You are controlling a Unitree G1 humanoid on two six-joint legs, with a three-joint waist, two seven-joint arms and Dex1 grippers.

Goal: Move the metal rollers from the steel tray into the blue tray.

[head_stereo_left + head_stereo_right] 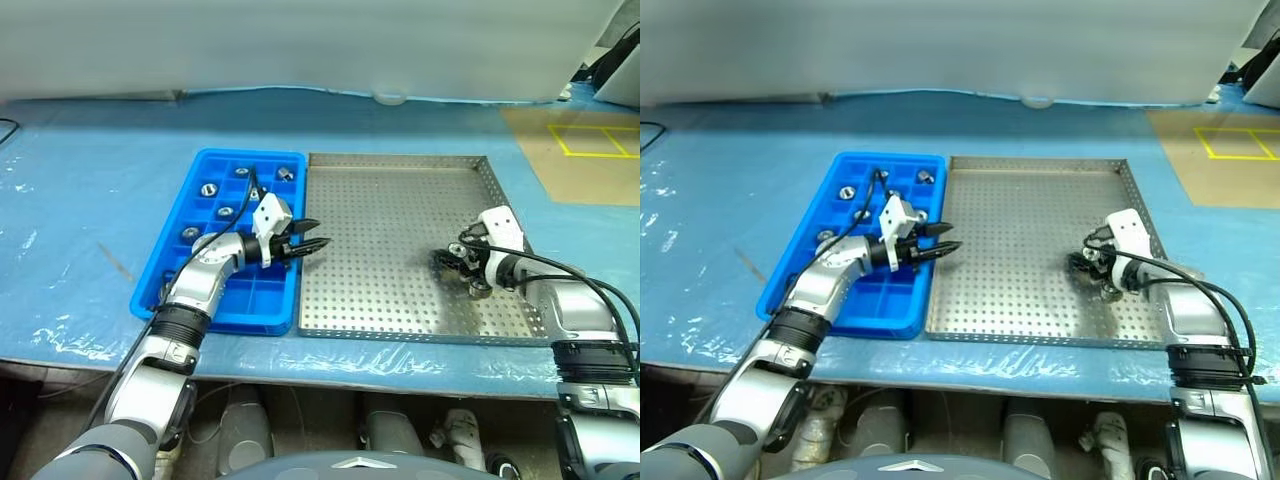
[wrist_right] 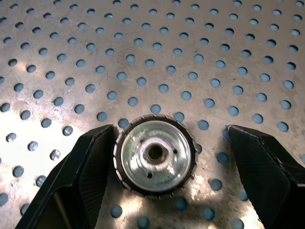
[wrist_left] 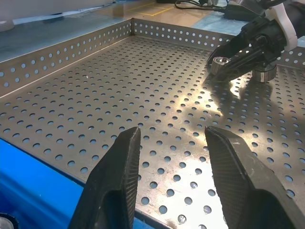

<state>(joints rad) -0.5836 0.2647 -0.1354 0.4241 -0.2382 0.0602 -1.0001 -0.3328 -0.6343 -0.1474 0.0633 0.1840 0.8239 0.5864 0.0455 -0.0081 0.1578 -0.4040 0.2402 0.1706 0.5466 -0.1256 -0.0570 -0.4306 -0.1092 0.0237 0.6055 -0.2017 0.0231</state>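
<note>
The steel tray (image 1: 385, 215) lies in the middle of the table, and the blue tray (image 1: 250, 155) sits against its left side. Several metal rollers (image 1: 208, 188) rest in the blue tray's far compartments. My left gripper (image 1: 315, 245) hovers open and empty over the seam between the two trays, pointing right. My right gripper (image 2: 167, 138) is low over the steel tray's right part, open. One roller (image 2: 155, 157) lies on the perforated floor between its fingers; one finger touches it and the other stands apart. A second roller (image 3: 263, 74) sits just on the near side of that gripper.
Both trays lie on a table covered in blue film. A brown board with yellow tape lines (image 1: 590, 140) is at the far right. The steel tray's low perforated rims (image 3: 62, 52) surround its floor. The table's front edge runs just below the trays.
</note>
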